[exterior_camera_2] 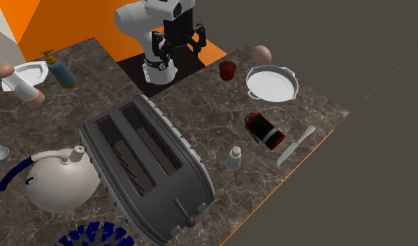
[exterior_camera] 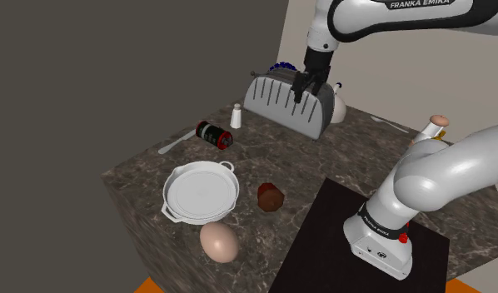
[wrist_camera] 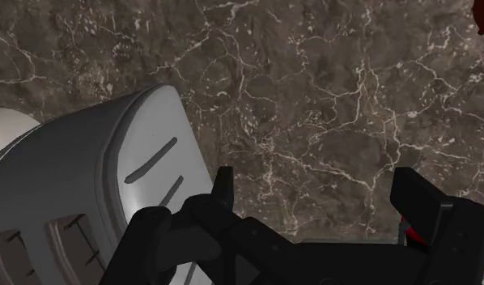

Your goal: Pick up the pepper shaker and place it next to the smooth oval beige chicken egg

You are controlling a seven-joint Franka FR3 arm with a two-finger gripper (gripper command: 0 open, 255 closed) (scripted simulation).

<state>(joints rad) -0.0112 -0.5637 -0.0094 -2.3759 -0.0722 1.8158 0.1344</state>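
The pepper shaker (exterior_camera: pixel 236 116) (exterior_camera_2: pixel 233 158) is a small white bottle with a grey cap. It stands upright on the marble counter (exterior_camera: pixel 139 179), beside the toaster's end. The beige egg (exterior_camera: pixel 219 241) (exterior_camera_2: pixel 261 54) lies near the counter's front corner, by the white pan. My black gripper (exterior_camera: pixel 310 87) (exterior_camera_2: pixel 178 38) (wrist_camera: pixel 321 198) hangs open well above the counter with nothing between its fingers. In the shoulder view it shows in front of the toaster, up and to the right of the shaker and apart from it.
A grey toaster (exterior_camera: pixel 289 104) (exterior_camera_2: pixel 148 168) (wrist_camera: pixel 95 178) stands at the back. A black-and-red can (exterior_camera: pixel 212 134) (exterior_camera_2: pixel 265 131) lies near a knife (exterior_camera_2: pixel 296 145). A white pan (exterior_camera: pixel 201 191), a dark red object (exterior_camera: pixel 271 196) and a white kettle (exterior_camera_2: pixel 61 178) are also here.
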